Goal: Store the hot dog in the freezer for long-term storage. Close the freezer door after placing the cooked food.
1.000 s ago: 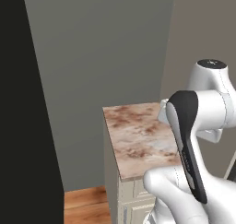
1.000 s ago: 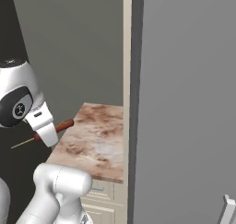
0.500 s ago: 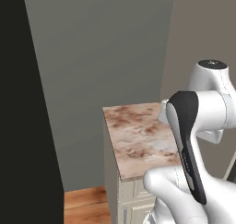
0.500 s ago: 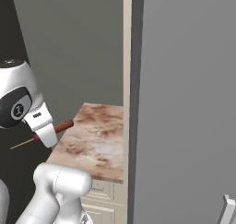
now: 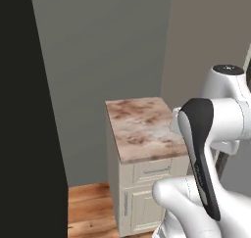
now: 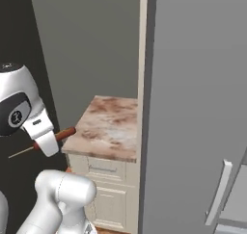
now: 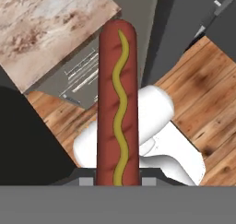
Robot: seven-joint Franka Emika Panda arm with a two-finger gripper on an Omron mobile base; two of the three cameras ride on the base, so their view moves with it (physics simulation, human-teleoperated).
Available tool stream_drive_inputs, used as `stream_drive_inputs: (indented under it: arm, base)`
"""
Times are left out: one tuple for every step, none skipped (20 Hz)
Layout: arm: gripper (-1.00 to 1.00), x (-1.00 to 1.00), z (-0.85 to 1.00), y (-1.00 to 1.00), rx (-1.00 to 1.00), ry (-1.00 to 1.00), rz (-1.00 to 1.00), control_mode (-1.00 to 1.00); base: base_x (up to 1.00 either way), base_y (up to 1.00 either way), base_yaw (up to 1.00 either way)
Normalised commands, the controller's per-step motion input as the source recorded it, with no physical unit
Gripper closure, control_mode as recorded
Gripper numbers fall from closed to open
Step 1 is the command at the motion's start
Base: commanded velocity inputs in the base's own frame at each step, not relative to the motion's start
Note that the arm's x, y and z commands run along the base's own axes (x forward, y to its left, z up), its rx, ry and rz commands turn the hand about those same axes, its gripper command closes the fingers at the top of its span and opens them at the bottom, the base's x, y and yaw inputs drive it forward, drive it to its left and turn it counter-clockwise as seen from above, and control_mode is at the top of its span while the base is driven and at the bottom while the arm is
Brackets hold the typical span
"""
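My gripper [image 7: 116, 180] is shut on the hot dog [image 7: 117, 98], a reddish-brown sausage with a wavy yellow line along it; it rises up the middle of the hand view and hides the fingertips. From the right base view the hot dog [image 6: 65, 133] pokes out to the right of the white gripper [image 6: 47, 142], held in the air just left of the counter's near corner. A tall grey fridge door [image 6: 193, 98] with a white vertical handle [image 6: 220, 191] stands at the right; I cannot tell whether it is the freezer door. The freezer's inside is out of view.
A cream cabinet with a marble top [image 5: 143, 127] [image 6: 110, 126] and drawer fronts [image 7: 80, 78] stands against the grey wall [image 5: 103, 51]. A dark panel [image 5: 24, 114] walls off the left. Wooden floor [image 7: 203, 94] lies below. My own arm [image 5: 201, 154] blocks the right of the left base view.
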Motion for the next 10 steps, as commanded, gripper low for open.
stream_drive_inputs:
  arm:
    - [1.0,0.0,0.0,0.0,0.0,0.0,0.0,1.0]
    - [1.0,0.0,0.0,0.0,0.0,0.0,0.0,1.0]
    - [1.0,0.0,0.0,0.0,0.0,0.0,0.0,1.0]
    - [1.0,0.0,0.0,0.0,0.0,0.0,0.0,1.0]
    - [1.0,0.0,0.0,0.0,0.0,0.0,0.0,1.0]
    - [1.0,0.0,0.0,0.0,0.0,0.0,0.0,1.0]
    - [1.0,0.0,0.0,0.0,0.0,0.0,0.0,1.0]
    - [1.0,0.0,0.0,0.0,0.0,0.0,0.0,1.0]
    - [1.0,0.0,0.0,0.0,0.0,0.0,0.0,1.0]
    - [1.0,0.0,0.0,0.0,0.0,0.0,0.0,1.0]
  base:
    - [-0.7,0.0,-0.04]
    - [-0.78,-0.1,-0.07]
    - [-0.84,-0.16,-0.08]
    - [-0.83,-0.07,-0.07]
    - [-0.83,-0.08,-0.07]
    - [-0.83,-0.11,-0.07]
    - [-0.8,-0.11,-0.07]
    - [-0.81,-0.14,-0.07]
    - [-0.79,-0.19,-0.07]
    - [-0.79,-0.29,-0.08]
